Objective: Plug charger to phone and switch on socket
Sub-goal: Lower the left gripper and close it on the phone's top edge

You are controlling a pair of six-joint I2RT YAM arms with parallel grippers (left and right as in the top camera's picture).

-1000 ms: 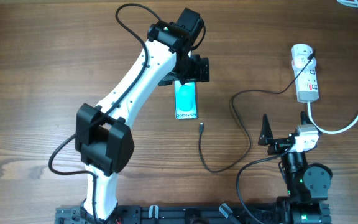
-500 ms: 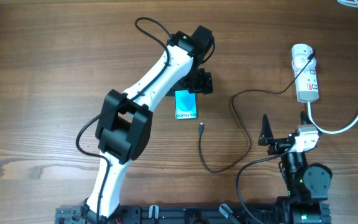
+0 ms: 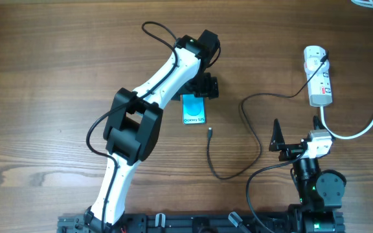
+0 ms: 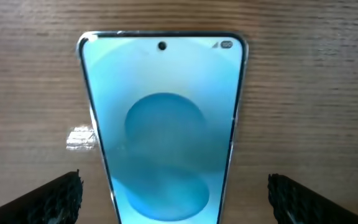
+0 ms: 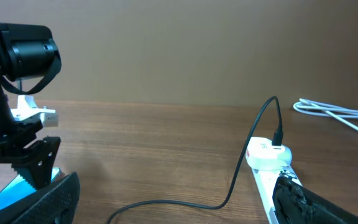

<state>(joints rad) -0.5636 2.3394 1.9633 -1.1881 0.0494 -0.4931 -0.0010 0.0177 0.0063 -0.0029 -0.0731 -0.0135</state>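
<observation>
The phone (image 3: 194,111), a slim white-framed handset with a glowing cyan screen, lies flat on the wooden counter (image 3: 44,65), its top end between the wide-spread fingers of the left end effector (image 4: 174,202), which touch neither edge. The charger (image 3: 208,152), a thin black cable, rests its tip just off the phone's lower right corner, unplugged, then loops across to the socket (image 3: 318,84) at the right. The right end effector (image 5: 176,202) sits open-fingered and empty near the socket, well apart from the phone.
</observation>
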